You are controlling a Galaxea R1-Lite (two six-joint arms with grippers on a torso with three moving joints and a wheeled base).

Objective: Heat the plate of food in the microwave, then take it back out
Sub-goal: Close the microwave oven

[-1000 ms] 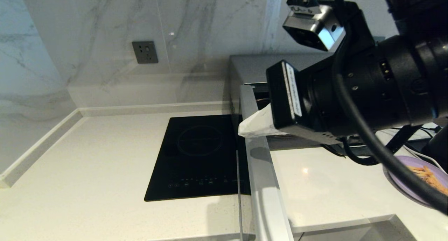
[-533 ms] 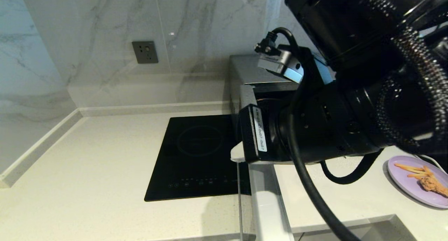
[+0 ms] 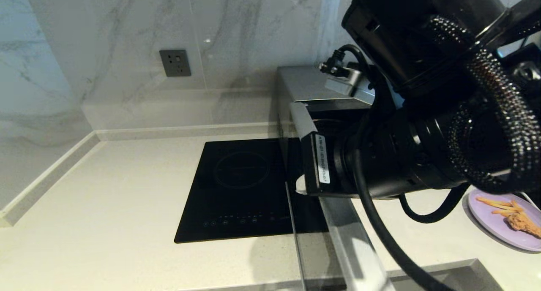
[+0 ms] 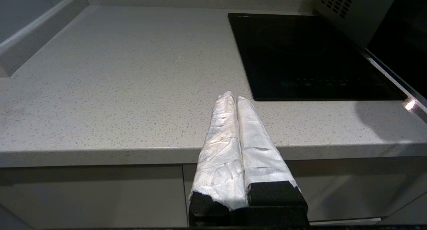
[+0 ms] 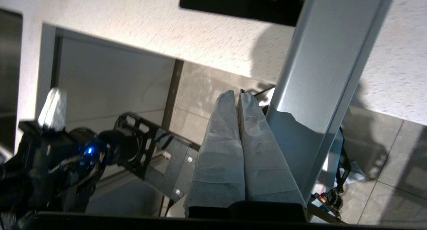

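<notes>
The silver-grey microwave stands at the back right with its door swung open toward me. My right gripper is shut and empty, its wrapped fingertips right beside the door's silver edge on the cooktop side. The lilac plate with fries and a brown fried piece sits on the counter at the far right, behind the right arm. My left gripper is shut on nothing, low in front of the counter's front edge, out of the head view.
A flat black cooktop is set into the white counter left of the microwave. A grey wall socket sits on the marble backsplash. The microwave's vented side rises past the cooktop. My right arm's bulk blocks most of the oven opening.
The door's free end has swung to the right. My right arm dropped and came forward, its gripper following beside the door edge. The plate is less covered now.
</notes>
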